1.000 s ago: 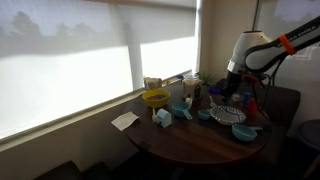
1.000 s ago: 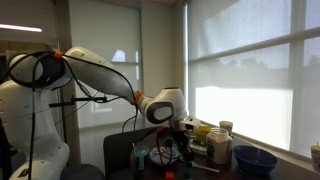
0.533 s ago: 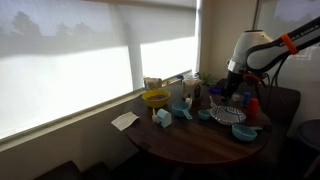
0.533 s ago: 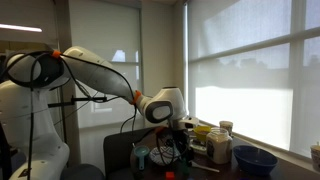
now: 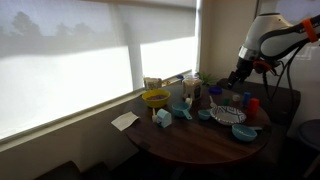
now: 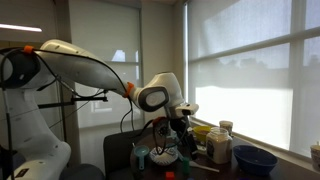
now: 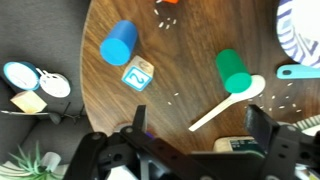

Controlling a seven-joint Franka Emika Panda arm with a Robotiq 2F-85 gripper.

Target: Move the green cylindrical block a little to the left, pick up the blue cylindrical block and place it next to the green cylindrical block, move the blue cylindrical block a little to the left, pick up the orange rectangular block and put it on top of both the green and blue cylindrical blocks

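Round dark wooden surface [image 7: 190, 50] beside bright blinds, hand [image 7: 198, 128] at lower edge spread wide, holding nothing, blue cylindrical block [image 7: 118, 43] upper left, green cylindrical block [image 7: 235, 70] right of centre just beside white spoon [image 7: 222, 107], orange rectangular block [image 7: 168, 2] at top edge, yellow bowl [image 5: 155, 98] contents unclear

On the table [image 7: 190, 50]: one blue cylindrical block [image 7: 118, 43], one green cylindrical block [image 7: 234, 70], one orange rectangular block [image 7: 168, 2], one lettered cube [image 7: 139, 74], one white spoon [image 7: 222, 108], one yellow bowl [image 5: 155, 98].

Dim room, daylight glowing through window blinds [image 5: 90, 70], backlit glare, soft low-resolution exterior views; wrist view sharper
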